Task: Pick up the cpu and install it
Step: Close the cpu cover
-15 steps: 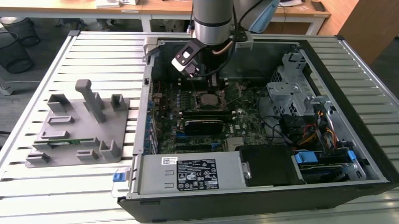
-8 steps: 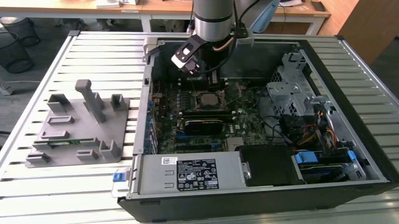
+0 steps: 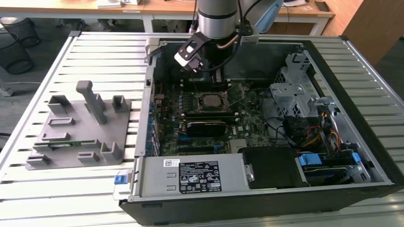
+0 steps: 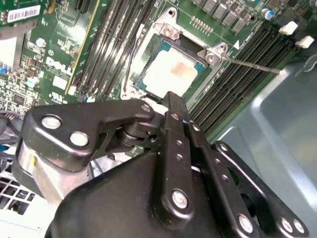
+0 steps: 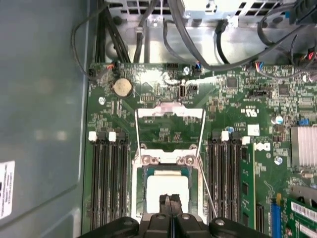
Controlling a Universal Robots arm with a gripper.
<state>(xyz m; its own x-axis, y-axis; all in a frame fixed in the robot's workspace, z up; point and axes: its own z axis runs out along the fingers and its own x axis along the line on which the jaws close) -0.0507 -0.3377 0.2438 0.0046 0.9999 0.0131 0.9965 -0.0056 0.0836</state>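
Hanging with the pincer [image 5: 170, 201] pinched together and empty above the flat silvery square cpu [image 5: 167, 184] lying in its metal-framed socket [image 5: 140, 183], between ribbed black memory slots [image 5: 106, 183], thin wire lever [image 5: 199, 141] alongside.

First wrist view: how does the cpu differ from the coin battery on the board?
Shape: the cpu is square; the battery is round.
Size: the cpu looks clearly larger than the battery.
Place: the cpu lies in the socket; the battery sits near the board's edge.
Cover: the claw hides part of the cpu; the battery shows whole.
Both are flat, with pale metal tops.
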